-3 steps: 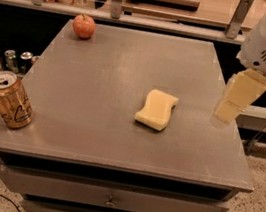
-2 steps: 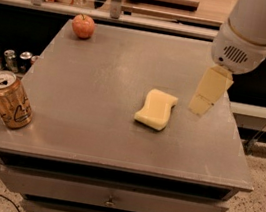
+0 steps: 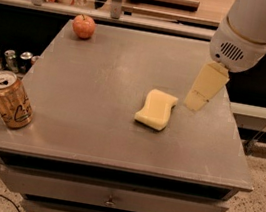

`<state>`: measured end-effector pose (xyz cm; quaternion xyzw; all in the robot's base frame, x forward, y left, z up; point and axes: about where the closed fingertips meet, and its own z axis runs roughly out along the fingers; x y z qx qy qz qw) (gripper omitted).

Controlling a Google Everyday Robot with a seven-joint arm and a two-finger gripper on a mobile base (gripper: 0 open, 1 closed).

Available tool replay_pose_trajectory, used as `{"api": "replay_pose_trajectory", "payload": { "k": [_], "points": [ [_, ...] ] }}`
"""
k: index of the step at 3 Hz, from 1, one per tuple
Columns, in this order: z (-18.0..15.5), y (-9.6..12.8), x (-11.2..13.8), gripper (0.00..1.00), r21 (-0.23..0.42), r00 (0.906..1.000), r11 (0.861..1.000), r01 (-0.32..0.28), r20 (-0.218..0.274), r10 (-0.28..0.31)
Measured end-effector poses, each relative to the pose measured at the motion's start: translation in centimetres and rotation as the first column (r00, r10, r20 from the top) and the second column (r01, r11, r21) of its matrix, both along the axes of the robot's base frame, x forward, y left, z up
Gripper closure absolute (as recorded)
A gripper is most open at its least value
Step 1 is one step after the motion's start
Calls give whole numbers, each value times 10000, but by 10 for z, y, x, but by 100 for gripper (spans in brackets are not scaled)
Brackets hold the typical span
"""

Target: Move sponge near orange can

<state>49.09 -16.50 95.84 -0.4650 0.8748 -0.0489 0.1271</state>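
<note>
The pale yellow sponge with wavy sides lies flat near the middle right of the grey table top. The orange can stands upright at the table's front left corner, far from the sponge. My gripper hangs from the white arm at the upper right, its cream-coloured fingers pointing down, just right of the sponge's far end and above the table. It holds nothing.
A red apple sits at the table's back left. Several small silver cans stand on a lower shelf left of the table. Drawers are below the table's front edge. A counter with clutter runs behind.
My gripper has moved left and down from the table's right edge to just beside the sponge. The sponge, can and apple have not moved.
</note>
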Motion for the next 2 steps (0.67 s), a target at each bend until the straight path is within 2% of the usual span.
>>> {"api": "replay_pose_trajectory", "payload": {
  "k": [1,2],
  "points": [
    [-5,5,7,0,103,9964,9969,782,-328,-778],
    [-28,28,26,0,-19,9710,9800,1989,-1351,-1973]
  ]
}}
